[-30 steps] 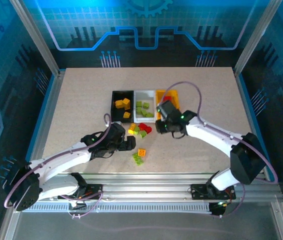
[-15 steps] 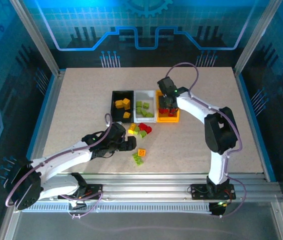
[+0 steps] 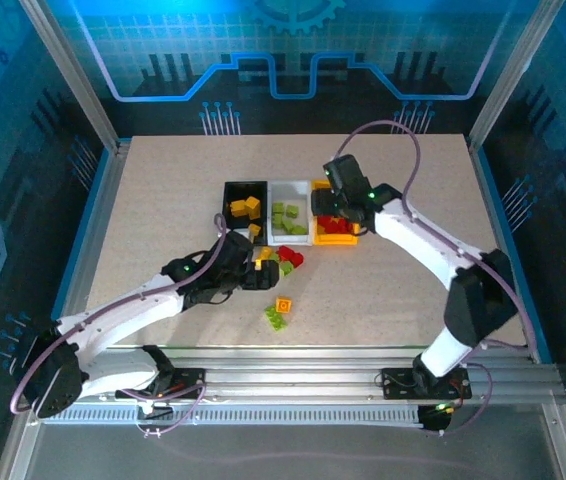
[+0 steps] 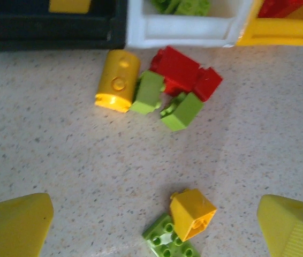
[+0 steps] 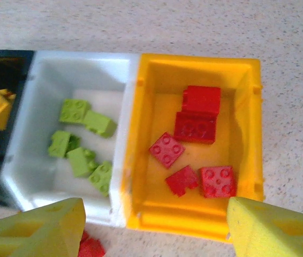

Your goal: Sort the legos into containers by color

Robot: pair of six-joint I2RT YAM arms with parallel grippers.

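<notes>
Starting toward the worktop's near edge, you find an orange brick (image 4: 192,214) beside a green plate (image 4: 165,243), both unsorted. The left gripper (image 4: 152,224) hovers above them, jaws wide apart and empty, apparently placed for a pick. Farther back, a yellow cylinder (image 4: 118,80), green bricks (image 4: 182,111) and red bricks (image 4: 181,72) lie just before the bins. The right gripper (image 5: 157,231) hangs over the yellow-orange bin (image 5: 194,61), jaws apart and empty, above the red legos (image 5: 195,127). The white bin (image 5: 76,61) holds green, the black bin (image 3: 245,184) yellow.

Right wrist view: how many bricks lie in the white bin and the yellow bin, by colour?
Green bricks, in the white bin: 5
Red bricks, in the yellow bin: 5
Total: 10
</notes>
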